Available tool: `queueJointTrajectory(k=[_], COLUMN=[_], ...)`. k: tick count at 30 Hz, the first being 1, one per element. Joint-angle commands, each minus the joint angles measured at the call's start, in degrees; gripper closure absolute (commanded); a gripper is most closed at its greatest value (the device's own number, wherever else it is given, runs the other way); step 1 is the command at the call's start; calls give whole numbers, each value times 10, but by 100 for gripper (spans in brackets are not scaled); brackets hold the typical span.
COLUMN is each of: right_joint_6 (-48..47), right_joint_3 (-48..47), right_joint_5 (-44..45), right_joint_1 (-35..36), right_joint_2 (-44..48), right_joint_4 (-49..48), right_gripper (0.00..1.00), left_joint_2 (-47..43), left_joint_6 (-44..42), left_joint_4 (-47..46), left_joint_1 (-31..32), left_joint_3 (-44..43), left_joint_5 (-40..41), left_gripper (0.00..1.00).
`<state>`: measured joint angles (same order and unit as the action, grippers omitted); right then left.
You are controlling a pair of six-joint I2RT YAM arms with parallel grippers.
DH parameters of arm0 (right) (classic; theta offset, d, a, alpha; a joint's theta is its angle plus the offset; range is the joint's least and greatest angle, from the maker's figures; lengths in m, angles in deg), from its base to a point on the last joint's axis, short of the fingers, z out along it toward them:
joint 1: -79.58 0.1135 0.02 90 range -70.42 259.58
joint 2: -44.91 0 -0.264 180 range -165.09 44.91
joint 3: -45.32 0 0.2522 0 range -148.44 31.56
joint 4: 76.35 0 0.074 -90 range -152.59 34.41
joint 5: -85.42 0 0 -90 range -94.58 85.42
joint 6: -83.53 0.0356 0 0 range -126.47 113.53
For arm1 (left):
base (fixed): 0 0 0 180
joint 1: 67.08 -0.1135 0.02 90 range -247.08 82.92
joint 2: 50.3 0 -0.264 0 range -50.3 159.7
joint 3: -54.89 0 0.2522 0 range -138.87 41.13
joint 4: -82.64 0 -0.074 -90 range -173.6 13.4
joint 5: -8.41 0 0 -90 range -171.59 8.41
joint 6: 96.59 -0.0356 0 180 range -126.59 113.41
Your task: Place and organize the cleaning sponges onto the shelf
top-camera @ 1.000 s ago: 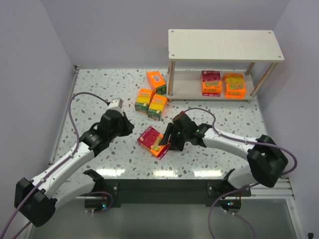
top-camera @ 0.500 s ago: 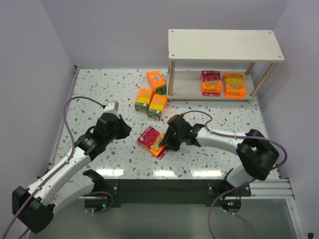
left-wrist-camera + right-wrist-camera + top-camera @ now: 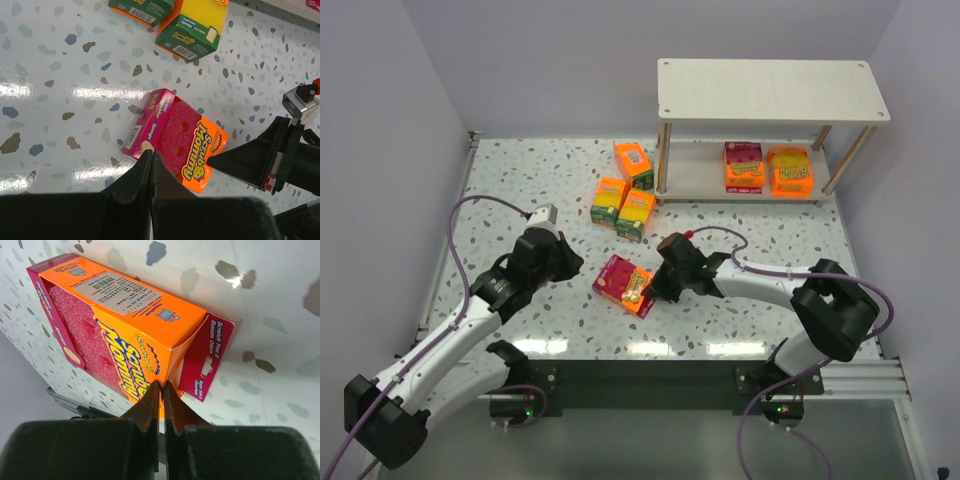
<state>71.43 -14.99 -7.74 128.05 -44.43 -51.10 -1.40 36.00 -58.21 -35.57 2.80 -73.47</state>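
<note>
Sliding slightly left since a second ago, the magenta sponge pack (image 3: 623, 283) lies on the worktop (image 3: 520, 180), gripped at its edge by the right fingers (image 3: 148, 410). The left fingers (image 3: 136, 182), pressed together, hover beside it. The shelf (image 3: 770, 90) holds a magenta-labelled pack (image 3: 743, 166) and an orange pack (image 3: 790, 171) on its lower board.

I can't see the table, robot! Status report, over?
Left end effector shut, empty. Right end effector closed on pink sponge pack's edge. Nothing seen blocking shelf.

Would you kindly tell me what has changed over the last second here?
The right gripper closed its jaws on the edge of the pink-and-orange sponge pack, nudging it slightly left. The left gripper drew back slightly. The other five packs and the shelf stayed put.
</note>
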Motion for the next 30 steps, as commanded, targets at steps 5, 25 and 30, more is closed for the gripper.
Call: queueJointTrajectory(k=[5,25,30], right_joint_6=[-7,-43,-2], right_joint_3=[60,-97,-156], right_joint_5=[41,73,81], right_joint_1=[-9,-300,-318], right_joint_2=[156,247,157], right_joint_4=[108,184,106], right_gripper=[100,100,100], left_joint_2=[-23,1,2], left_joint_6=[13,0,-1], left_joint_4=[13,17,22], left_joint_1=[-5,-5,-5], left_joint_3=[-8,-54,-61], left_joint_5=[4,-28,-37], left_gripper=[100,100,100])
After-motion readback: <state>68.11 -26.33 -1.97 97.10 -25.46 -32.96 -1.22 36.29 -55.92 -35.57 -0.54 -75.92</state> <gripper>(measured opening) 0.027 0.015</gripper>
